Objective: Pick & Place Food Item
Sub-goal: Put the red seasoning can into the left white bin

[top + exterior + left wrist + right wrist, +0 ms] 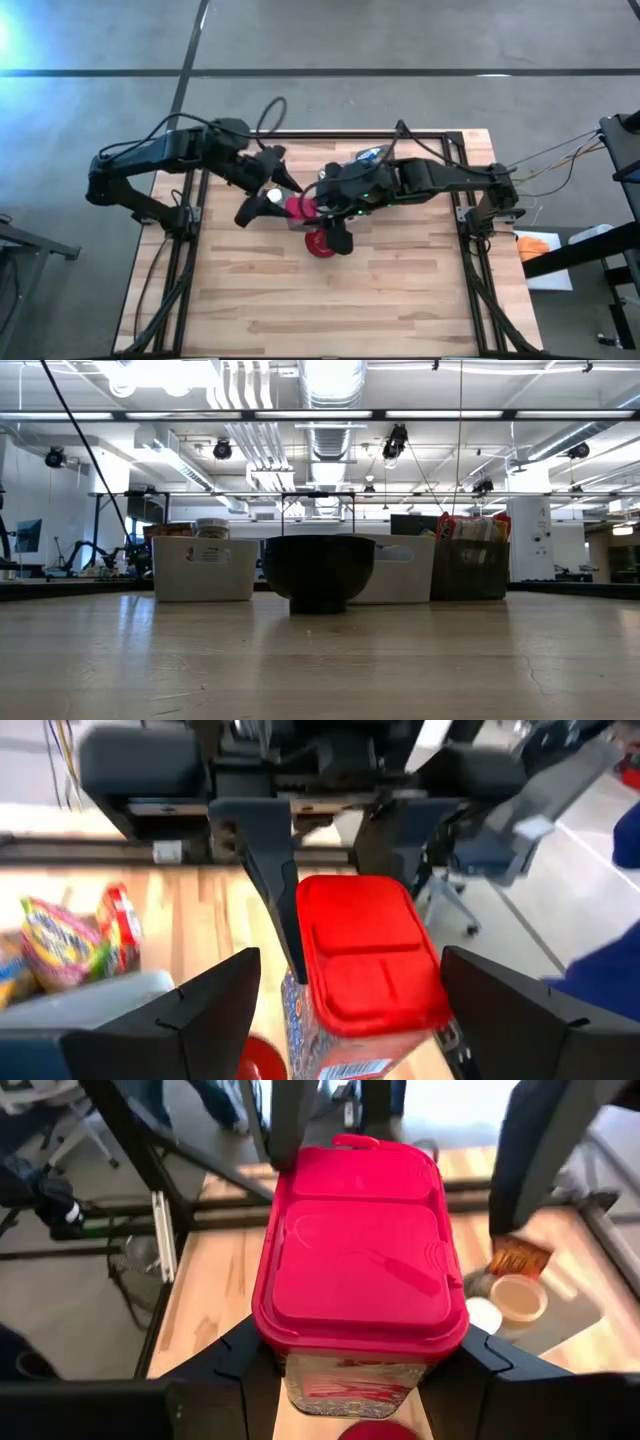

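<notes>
A food container with a red lid (pixel 298 207) and a patterned body hangs above the middle of the table. My right gripper (pixel 360 1350), which comes from the table's right, is shut on it. My left gripper (pixel 350 958) comes from the left and is open. Its two fingers stand on either side of the container's far end (pixel 350 1155), and a gap shows beside at least one of them. A round red thing (pixel 322 243) lies on the table just below. Neither arm nor the container shows in the low view. My right gripper pinches the container's body just under the lid rim (pixel 275 1355), one finger on each of two opposite sides. The fingers slant down from the table's right. The container is lifted clear of the table, and its lid faces up and toward the wrist camera.
White bins (pixel 205 568) and a dark basket of snack packs (pixel 470 565) stand along the far edge, with a dark bowl (pixel 318 570) in front of them. Colourful snack bags (pixel 60 940) lie in one bin. The near half of the table (pixel 330 300) is bare wood.
</notes>
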Controlling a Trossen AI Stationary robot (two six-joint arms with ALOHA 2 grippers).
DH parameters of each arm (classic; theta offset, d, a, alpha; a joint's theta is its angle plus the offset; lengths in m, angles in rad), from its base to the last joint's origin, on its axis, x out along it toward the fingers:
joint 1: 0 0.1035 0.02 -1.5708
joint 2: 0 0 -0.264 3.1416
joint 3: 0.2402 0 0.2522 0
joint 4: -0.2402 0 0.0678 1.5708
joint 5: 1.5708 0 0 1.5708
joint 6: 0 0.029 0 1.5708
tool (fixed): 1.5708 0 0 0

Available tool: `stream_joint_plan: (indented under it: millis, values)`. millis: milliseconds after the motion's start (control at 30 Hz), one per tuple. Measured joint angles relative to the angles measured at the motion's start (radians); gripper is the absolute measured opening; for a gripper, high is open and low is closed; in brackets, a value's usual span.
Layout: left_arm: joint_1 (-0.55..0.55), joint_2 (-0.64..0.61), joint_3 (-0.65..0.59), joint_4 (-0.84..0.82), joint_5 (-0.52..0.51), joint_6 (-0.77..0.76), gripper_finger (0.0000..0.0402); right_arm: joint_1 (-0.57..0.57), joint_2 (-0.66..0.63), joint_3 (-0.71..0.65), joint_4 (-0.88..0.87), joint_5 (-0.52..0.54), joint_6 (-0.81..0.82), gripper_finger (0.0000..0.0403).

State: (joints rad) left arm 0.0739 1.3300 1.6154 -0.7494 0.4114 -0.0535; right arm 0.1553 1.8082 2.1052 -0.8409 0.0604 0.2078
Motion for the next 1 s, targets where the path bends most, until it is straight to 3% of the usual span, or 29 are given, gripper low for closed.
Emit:
stream_joint_plan:
  millis: [367,1000]
  values:
    - [-0.044,0.064,-0.001,-0.144,0.002,0.069,0.0310,-0.032,0.024,0.000,0.036,-0.046,0.021,0.0171]
    - [-0.050,0.066,0.002,-0.146,0.009,0.058,0.0310,-0.035,0.057,-0.017,0.013,-0.121,0.029,0.0171]
